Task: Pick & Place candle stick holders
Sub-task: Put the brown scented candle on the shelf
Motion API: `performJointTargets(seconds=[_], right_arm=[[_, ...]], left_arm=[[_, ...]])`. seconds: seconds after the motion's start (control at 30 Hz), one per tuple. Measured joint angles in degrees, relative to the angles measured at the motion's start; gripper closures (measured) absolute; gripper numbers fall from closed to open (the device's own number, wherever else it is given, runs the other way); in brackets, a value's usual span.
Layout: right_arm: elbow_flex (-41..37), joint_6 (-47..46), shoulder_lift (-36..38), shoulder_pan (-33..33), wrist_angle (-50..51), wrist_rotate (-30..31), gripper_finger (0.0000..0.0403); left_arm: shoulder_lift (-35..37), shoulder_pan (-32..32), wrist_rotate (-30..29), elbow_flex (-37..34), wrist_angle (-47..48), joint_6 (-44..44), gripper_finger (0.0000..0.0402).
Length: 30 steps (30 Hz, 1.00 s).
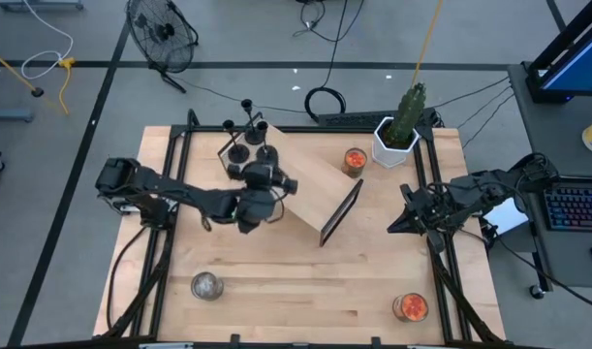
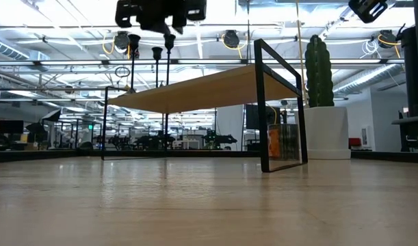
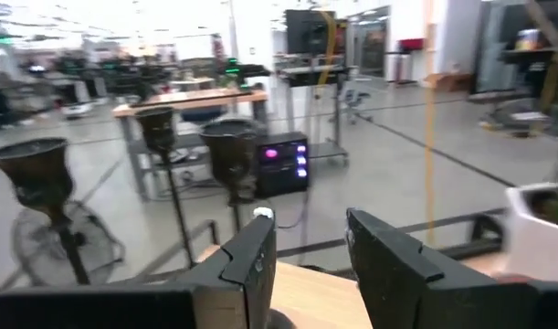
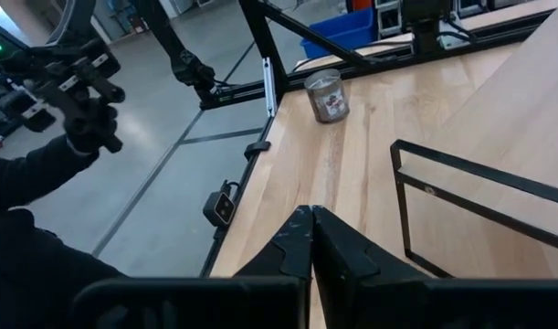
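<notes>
While the left arm reaches across the left half of the high view, its left gripper [image 1: 260,186] hangs above the raised wooden shelf [image 1: 310,189], fingers spread with nothing between them, as the left wrist view shows.

Item, lower left of frame: a small glass jar [image 1: 206,285] on the bench [image 1: 296,281], apart from the work.

Item, upper left of centre: the candle stick holders [image 1: 247,131], three black pieces with round bases, thin stems and small cups, standing close together on the far end of the shelf, just beyond the left gripper. In the left wrist view their cups rise ahead of the spread fingers [image 3: 251,265]; none is touched.

Item, centre: the shelf itself, a tilted-looking board on a black wire frame.

Item, upper right of centre: an orange candle jar [image 1: 354,161] and a white pot with a cactus [image 1: 400,131].

Item, right: the right gripper [image 1: 404,219], fingers pressed together, waiting at the bench's right edge.

Item, lower right: a second orange jar [image 1: 410,306].

Step in hand, by judgement: the retreat from the holders, which already stand placed on the shelf. The next move likely takes the open gripper away from the holders, toward the lower left of the bench.
</notes>
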State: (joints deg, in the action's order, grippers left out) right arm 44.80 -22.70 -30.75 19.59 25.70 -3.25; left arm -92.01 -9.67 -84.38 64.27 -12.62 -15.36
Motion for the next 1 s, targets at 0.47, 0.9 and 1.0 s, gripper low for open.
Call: performJointTargets(seconds=[0.47, 0.9, 1.0], right_arm=[[0.0, 3.3, 0.0, 0.0, -0.2, 4.4, 0.0403], [0.0, 3.6, 0.0, -0.1, -1.9, 11.0, 0.0403], [0.0, 2.6, 0.0, -0.1, -1.9, 12.8, 0.0403]], left_arm=[[0.0, -15.5, 2.4, 0.0, -11.6, 10.6, 0.0261], [0.1, -26.3, -1.6, 0.0, -14.8, 10.0, 0.0261], [0.9, -28.5, -1.7, 0.0, -17.8, 12.1, 0.0261]])
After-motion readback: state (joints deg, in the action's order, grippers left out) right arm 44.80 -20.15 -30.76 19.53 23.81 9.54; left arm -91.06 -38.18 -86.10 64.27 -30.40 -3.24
